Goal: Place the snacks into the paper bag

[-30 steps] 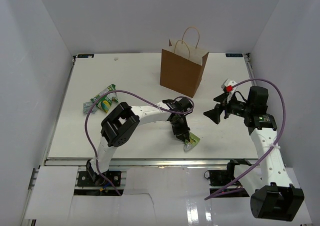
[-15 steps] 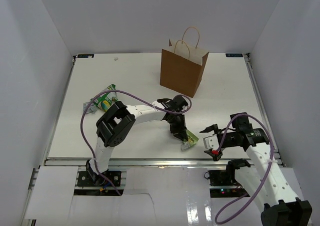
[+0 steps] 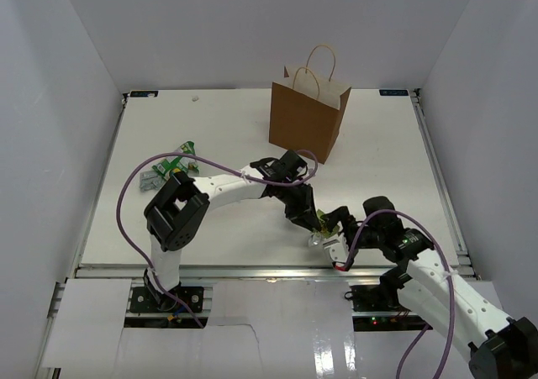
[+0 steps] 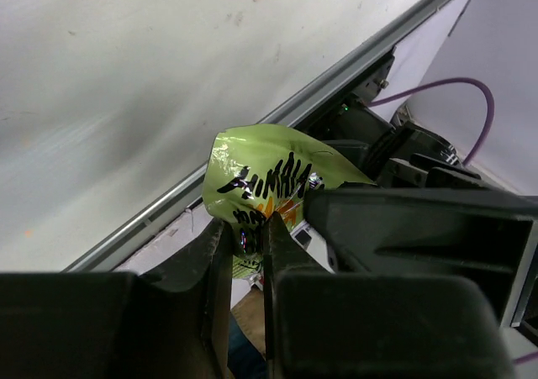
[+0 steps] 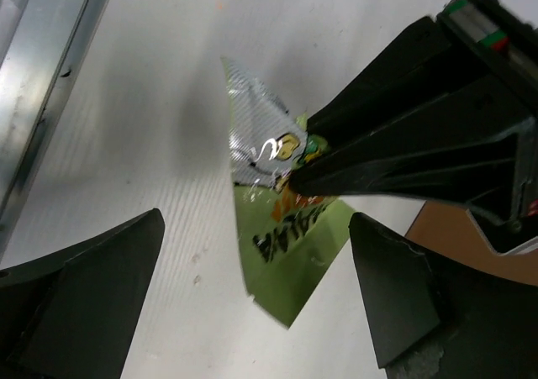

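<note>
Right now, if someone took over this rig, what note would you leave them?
Left gripper: jaws shut on a green packet, near the front edge of the table.
Right gripper: jaws wide open, facing that packet, holding nothing.
Bag: upright at the back, apart from both arms.
Other snacks: small heap at the left of the table.
Done: one packet gripped; the bag's inside is not visible.
Left: get this packet into the bag, then the heap.
</note>
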Available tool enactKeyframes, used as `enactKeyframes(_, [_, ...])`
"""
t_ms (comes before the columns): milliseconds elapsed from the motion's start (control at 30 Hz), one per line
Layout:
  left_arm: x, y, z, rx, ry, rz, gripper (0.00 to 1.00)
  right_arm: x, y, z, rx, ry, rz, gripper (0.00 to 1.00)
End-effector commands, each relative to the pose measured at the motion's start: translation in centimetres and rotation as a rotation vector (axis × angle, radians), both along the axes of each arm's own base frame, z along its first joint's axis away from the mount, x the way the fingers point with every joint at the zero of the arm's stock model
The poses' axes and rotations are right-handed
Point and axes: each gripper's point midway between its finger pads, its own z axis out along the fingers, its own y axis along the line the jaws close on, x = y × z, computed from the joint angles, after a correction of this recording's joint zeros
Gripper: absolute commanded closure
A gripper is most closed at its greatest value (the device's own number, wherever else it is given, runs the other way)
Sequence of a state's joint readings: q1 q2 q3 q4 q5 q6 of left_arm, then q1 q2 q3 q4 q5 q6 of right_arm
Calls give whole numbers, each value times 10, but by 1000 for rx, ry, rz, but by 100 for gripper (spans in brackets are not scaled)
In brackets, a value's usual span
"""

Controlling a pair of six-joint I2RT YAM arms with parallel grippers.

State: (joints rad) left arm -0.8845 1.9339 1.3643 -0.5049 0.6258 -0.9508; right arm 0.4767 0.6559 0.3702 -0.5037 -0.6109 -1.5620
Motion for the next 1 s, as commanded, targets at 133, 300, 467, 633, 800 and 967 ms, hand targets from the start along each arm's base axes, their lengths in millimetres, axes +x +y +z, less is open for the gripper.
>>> enactKeyframes(133, [-9,-5,33,-124,15,-54,96,30,23,16,45,-127,-46,16])
enactKeyframes(300, [2,3,42,-150,13,-24,80,30,24,16,32,-128,-36,87])
enactKeyframes(467, [27,28,62,-217,-27,72,47,22,26,19,34,-108,-4,92])
enactKeyframes(633, [65,60,88,-251,-163,177,34,18,33,35,103,-57,-13,92])
enactKeyframes(800, [102,102,125,-229,-414,294,30,34,52,88,335,178,-213,92])
enactKeyframes(967, [129,166,152,-17,-727,471,13,108,62,221,776,419,-564,92])
